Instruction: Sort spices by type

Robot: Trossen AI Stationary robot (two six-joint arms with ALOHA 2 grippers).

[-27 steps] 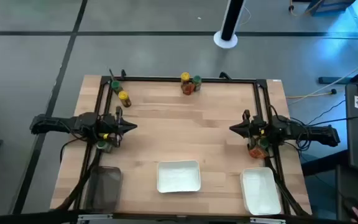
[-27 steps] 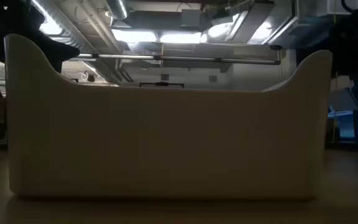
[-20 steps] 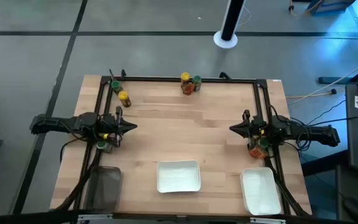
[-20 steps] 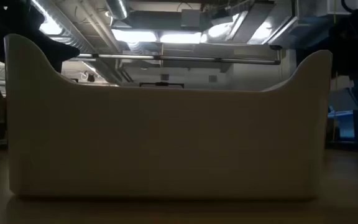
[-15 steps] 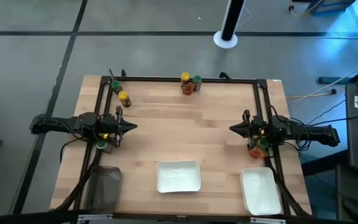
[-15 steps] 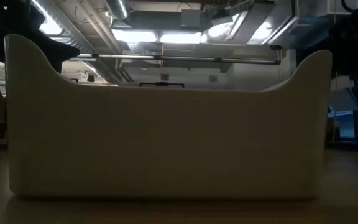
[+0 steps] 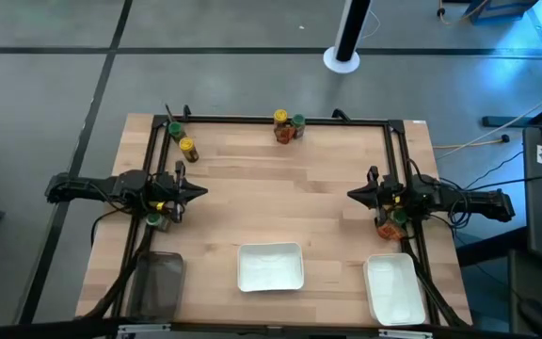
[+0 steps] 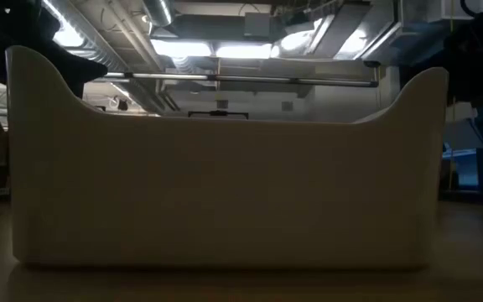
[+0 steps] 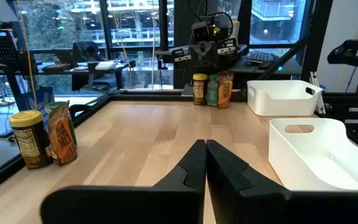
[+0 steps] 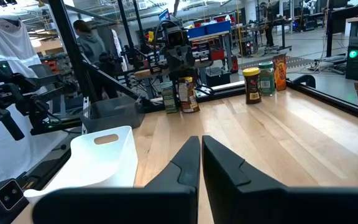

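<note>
In the high view my left gripper [image 7: 199, 191] hovers shut over the table's left side, and my right gripper [image 7: 351, 195] hovers shut over its right side; neither touches anything. A green-capped jar [image 7: 174, 130] and a yellow-capped jar [image 7: 188, 149] stand at the far left corner. A yellow-capped jar [image 7: 280, 118], a green-capped jar [image 7: 298, 121] and a red-orange packet [image 7: 285, 135] stand at the far edge's middle. More spices sit under the left arm [image 7: 156, 221] and under the right arm [image 7: 390, 224]. The left wrist view shows that right-hand group [image 9: 211, 89] across the table.
A white tray [image 7: 271, 266] sits at the near edge's middle, a second white tray [image 7: 395, 287] at the near right corner, and a dark bin [image 7: 161, 282] at the near left. A black frame [image 7: 280, 120] rims the table. In the low view the tray's wall [image 8: 225, 193] blocks the table behind.
</note>
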